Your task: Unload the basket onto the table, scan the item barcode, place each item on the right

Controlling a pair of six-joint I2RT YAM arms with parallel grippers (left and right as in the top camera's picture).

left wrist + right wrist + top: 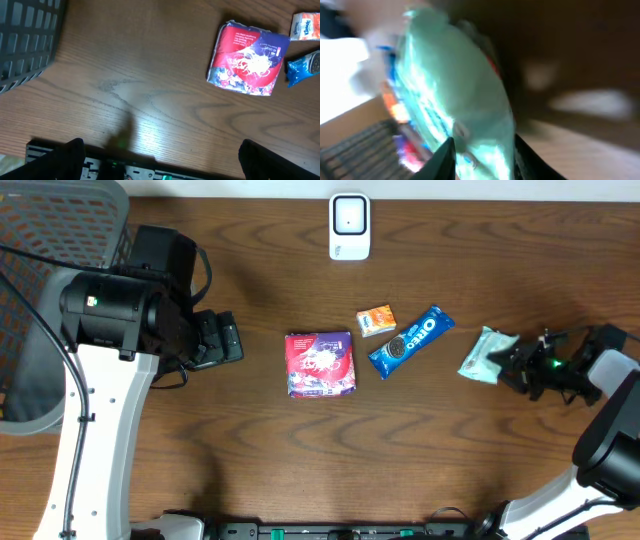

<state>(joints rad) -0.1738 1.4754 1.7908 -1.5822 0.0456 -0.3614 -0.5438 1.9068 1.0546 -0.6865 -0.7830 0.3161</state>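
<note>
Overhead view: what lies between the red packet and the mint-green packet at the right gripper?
The blue Oreo pack lies between the red packet and the mint-green packet, in the overhead view.

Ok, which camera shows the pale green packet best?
Overhead: the pale green packet appears whole and sharp, at the right end effector. The right wrist view has it very close but blurred; the left wrist view misses it.
</note>
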